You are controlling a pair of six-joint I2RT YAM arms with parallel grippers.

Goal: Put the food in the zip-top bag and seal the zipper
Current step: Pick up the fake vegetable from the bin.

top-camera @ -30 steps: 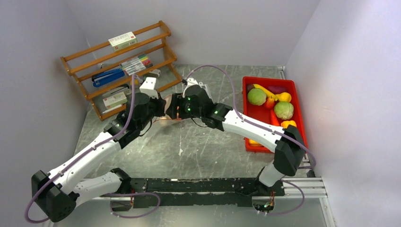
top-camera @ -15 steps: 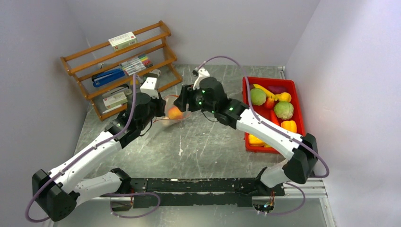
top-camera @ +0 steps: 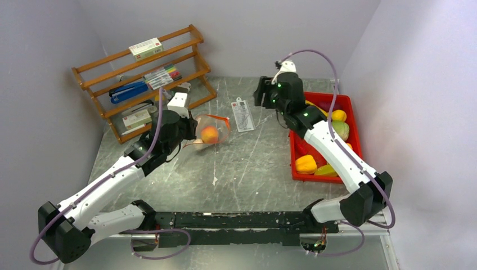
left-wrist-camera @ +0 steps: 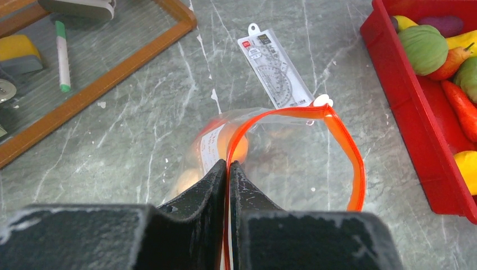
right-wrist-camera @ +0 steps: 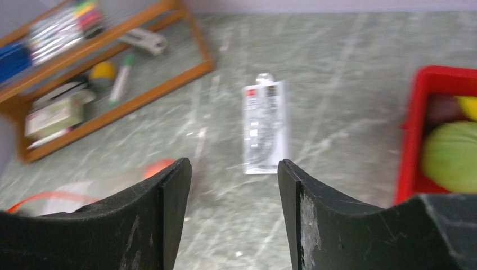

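Left gripper pinched shut on the red-orange zipper strip of the clear crinkly zip-top bag; bag mouth open over the grey bench. Peach inside. Right gripper wide, empty, beside the red plastic tray.

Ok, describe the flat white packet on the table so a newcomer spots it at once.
Look at the grey table, in the gap between the wooden rack and the red bin. The white packet lies flat there, right of the clear bag. Unlike the crinkly, orange-rimmed bag, it is a flat, opaque, printed rectangle with a hang tab.
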